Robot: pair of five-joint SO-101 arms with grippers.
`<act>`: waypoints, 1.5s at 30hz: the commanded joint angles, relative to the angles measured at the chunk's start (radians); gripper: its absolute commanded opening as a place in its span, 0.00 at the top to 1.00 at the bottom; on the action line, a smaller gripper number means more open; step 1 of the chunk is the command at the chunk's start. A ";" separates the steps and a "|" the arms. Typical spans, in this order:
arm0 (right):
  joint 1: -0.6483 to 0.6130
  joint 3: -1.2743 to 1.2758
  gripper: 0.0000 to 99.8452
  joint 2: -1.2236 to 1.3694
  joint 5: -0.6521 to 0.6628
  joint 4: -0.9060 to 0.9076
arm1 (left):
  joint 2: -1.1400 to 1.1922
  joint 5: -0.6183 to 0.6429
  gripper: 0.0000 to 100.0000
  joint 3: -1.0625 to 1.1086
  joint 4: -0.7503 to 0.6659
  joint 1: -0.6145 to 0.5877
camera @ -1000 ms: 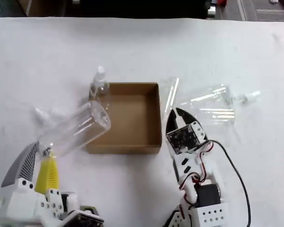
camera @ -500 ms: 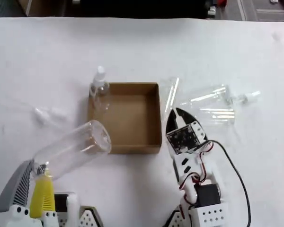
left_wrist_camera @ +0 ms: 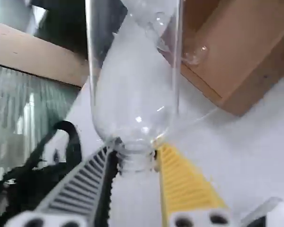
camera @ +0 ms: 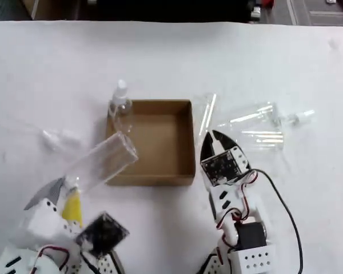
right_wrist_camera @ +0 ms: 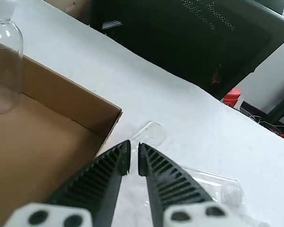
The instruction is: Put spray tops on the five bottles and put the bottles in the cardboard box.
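The clear cylindrical plastic bottle, uncapped, looks light, slick and thin-walled, so its stiff neck is the safest hold. The left gripper has its fingers clamped on that neck, with the bottle's base tilted over the left wall of the brown cardboard box. The right gripper sits beside the box, fingers nearly closed on nothing.

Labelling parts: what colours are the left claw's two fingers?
One grey, one yellow, on the left claw gripping the bottle; clearest in the left wrist view.
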 commanded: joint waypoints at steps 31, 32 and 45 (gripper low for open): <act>-0.004 0.009 0.98 -0.005 0.012 -0.004 | 0.007 0.654 0.97 0.428 -0.549 0.179; -0.004 0.009 0.98 -0.005 0.012 -0.004 | 0.007 0.654 0.97 0.443 -0.566 0.179; -0.005 0.009 0.98 -0.007 0.012 -0.021 | 0.005 0.660 0.97 0.657 -0.710 0.179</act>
